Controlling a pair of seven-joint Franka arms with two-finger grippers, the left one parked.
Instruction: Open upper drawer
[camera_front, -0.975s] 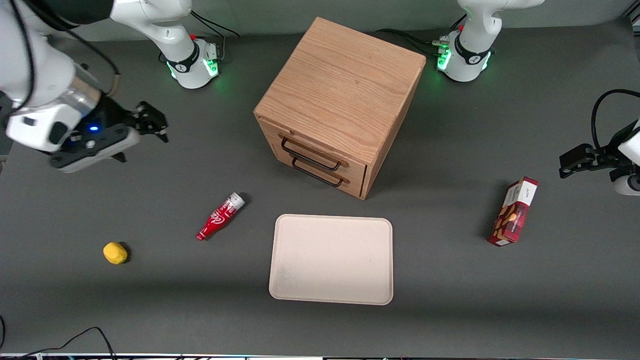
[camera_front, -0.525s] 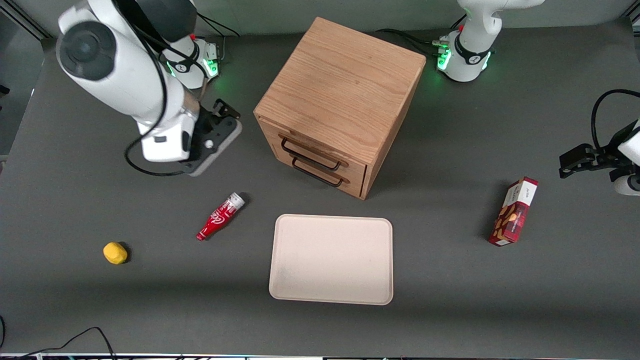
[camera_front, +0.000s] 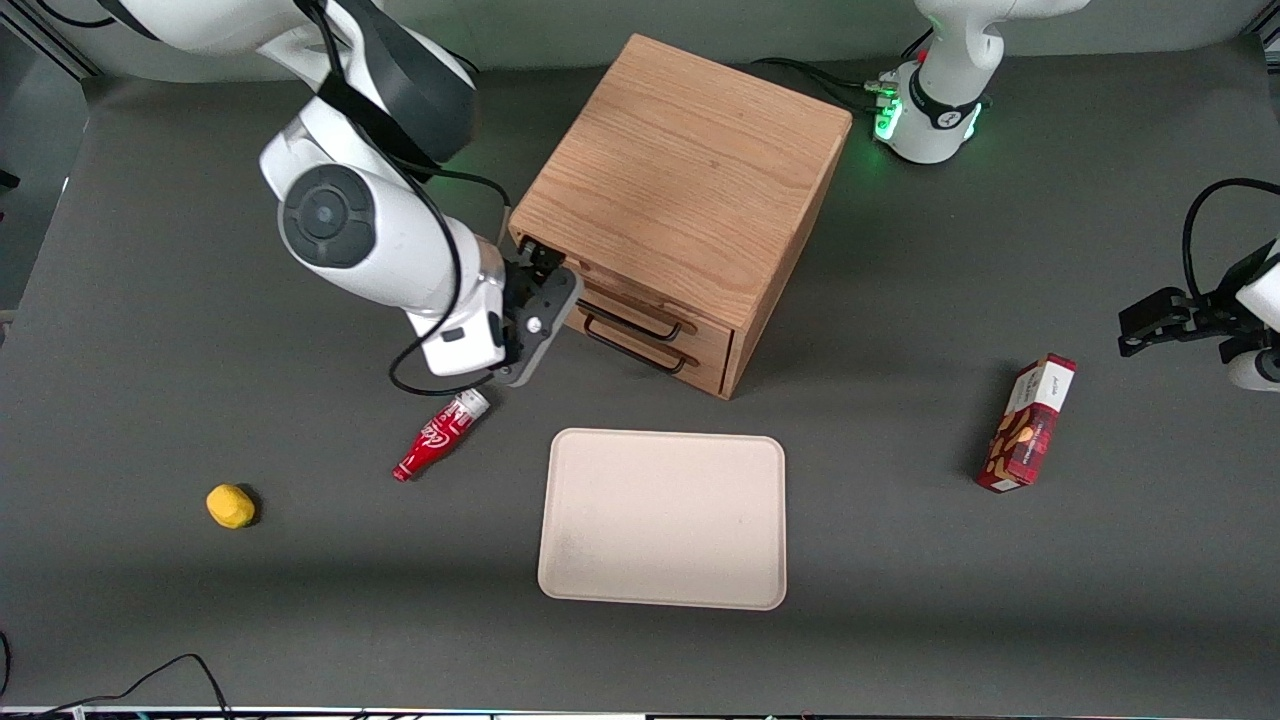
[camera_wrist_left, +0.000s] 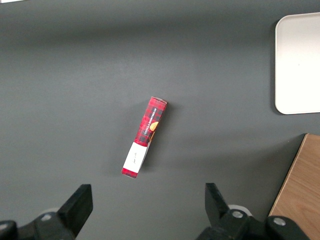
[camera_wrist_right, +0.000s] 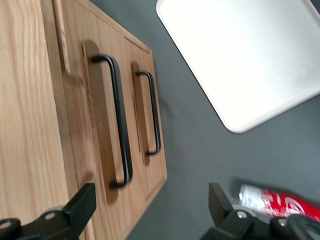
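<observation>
The right arm has swung in from the working arm's end of the table over the last second; its gripper (camera_front: 545, 268) now sits just in front of the wooden cabinet (camera_front: 690, 170), at the end of the drawer fronts nearest the working arm. The jaws stand wide apart, holding nothing, as the right wrist view confirms (camera_wrist_right: 150, 210).

The upper drawer (camera_wrist_right: 102, 125) is fully closed, flush with the cabinet face. Its black bar handle (camera_wrist_right: 119, 122) lies close ahead of the open jaws; the lower drawer's handle (camera_wrist_right: 152, 112) runs parallel just beside it.

Judgement: the approach is nearly complete. The remaining steps are to straddle the upper handle, close on it, and pull. Avoid the lower handle.

A red bottle (camera_front: 440, 433) and a cream tray (camera_front: 663, 518) lie nearer the front camera.
</observation>
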